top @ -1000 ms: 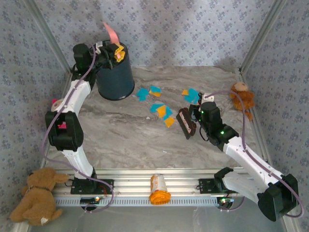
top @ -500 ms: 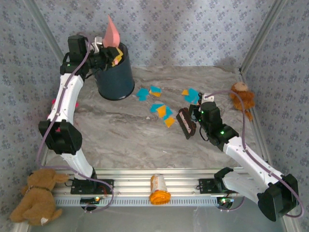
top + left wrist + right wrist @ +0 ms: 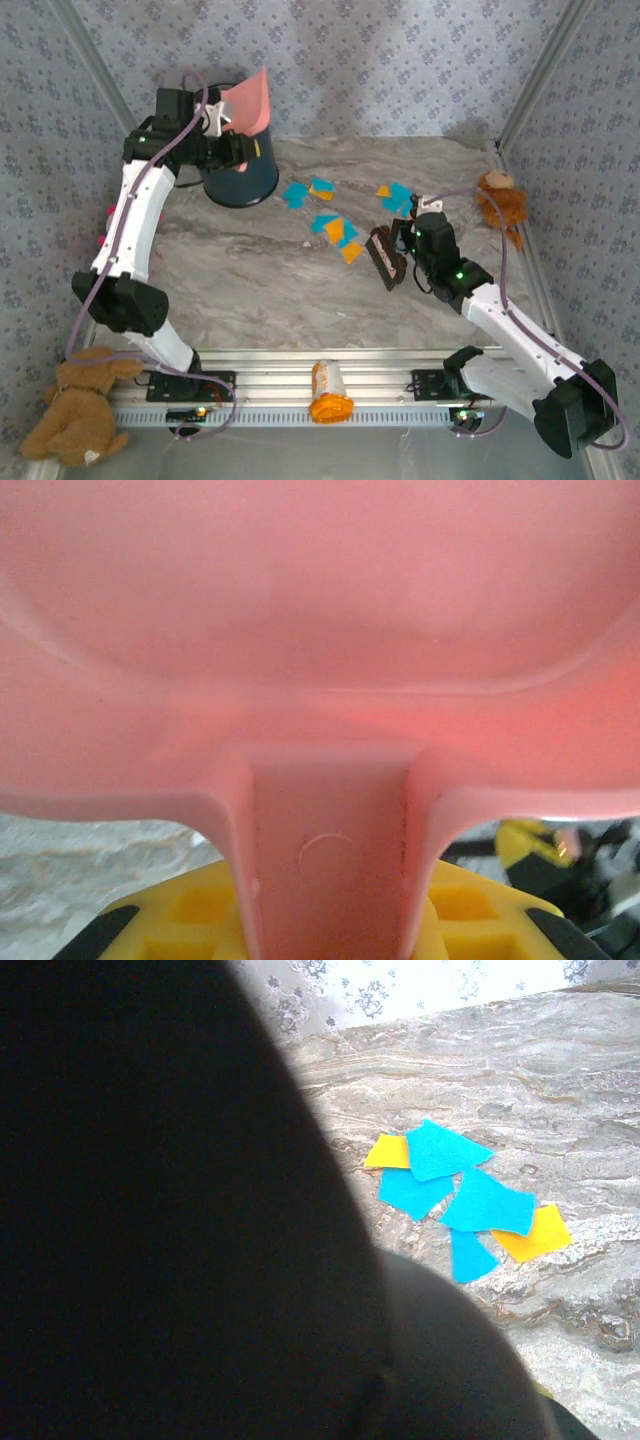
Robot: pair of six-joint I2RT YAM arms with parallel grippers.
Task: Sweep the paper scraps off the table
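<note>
Starting at the bottom of the top view, you have an orange bottle (image 3: 330, 392) lying on the rail and a bear (image 3: 75, 405) in the lower left corner; neither concerns the job. Higher up, right of centre, your right pincer (image 3: 405, 243) is closed on the brush (image 3: 385, 257); you cannot tell whether the bristles touch the worktop (image 3: 250, 290).

Just up and left of the brush lie the scraps (image 3: 340, 235), orange and blue, in three loose clusters across the middle of the worktop. In the right wrist view, one cluster of scraps (image 3: 460, 1200) sits right of centre, beside a dark bulk.

Farthest off, at the upper left, your left pincer (image 3: 215, 122) grips the dustpan (image 3: 248, 103) by its handle, with the pan tipped up above the mouth of the dark bin (image 3: 240, 172). The left wrist view shows the pink handle between the yellow fingers (image 3: 480, 915).

This looks like the emptying step, with much sweeping left. Next, you would probably bring the dustpan down with its lip flat on the worktop left of the scraps. You would then push the scraps in with the brush, slowly, since light paper slips under a raised lip.
</note>
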